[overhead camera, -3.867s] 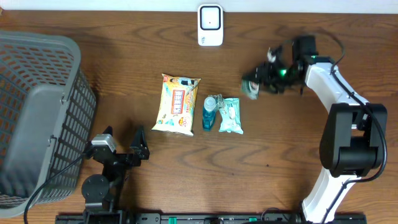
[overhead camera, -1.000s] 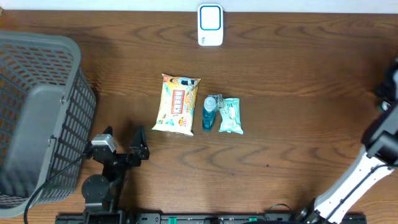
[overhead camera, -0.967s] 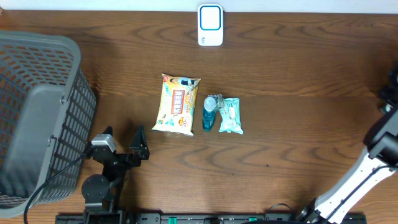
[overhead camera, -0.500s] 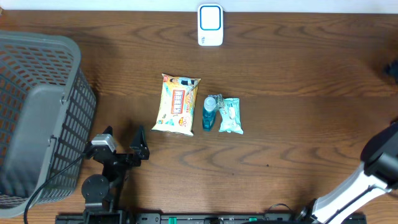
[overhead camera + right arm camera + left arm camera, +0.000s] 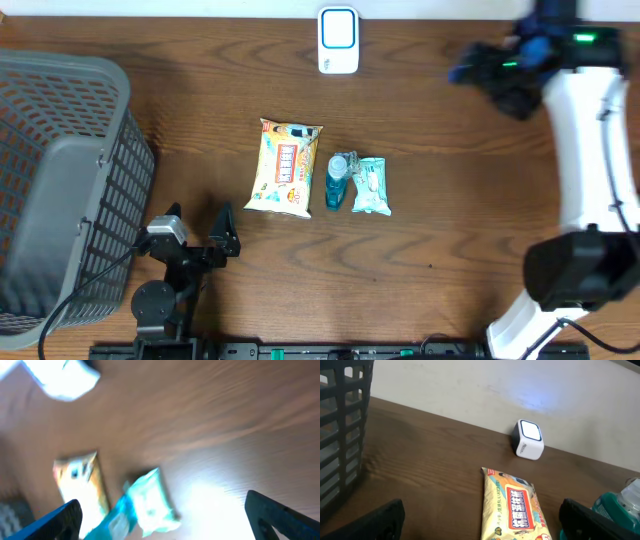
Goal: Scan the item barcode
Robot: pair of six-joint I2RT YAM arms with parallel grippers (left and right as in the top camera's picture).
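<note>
I counted one snack pack [image 5: 286,168], one bottle [image 5: 337,181], one wipes pack [image 5: 370,187], one scanner [image 5: 338,40], one basket [image 5: 140,165]. Trio lay 8 o'clock from right gripper [image 5: 478,72]; it and left gripper [image 5: 198,228] gaped wide, empty.

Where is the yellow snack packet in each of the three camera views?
Overhead: the yellow snack packet lies near the middle of the picture, left of the blue bottle.
Left wrist: the packet is at bottom centre, cut off by the lower edge.
Right wrist: the packet is at lower left, blurred.
Shared landmark: the white scanner, higher in the picture than the packet in every view.
</note>
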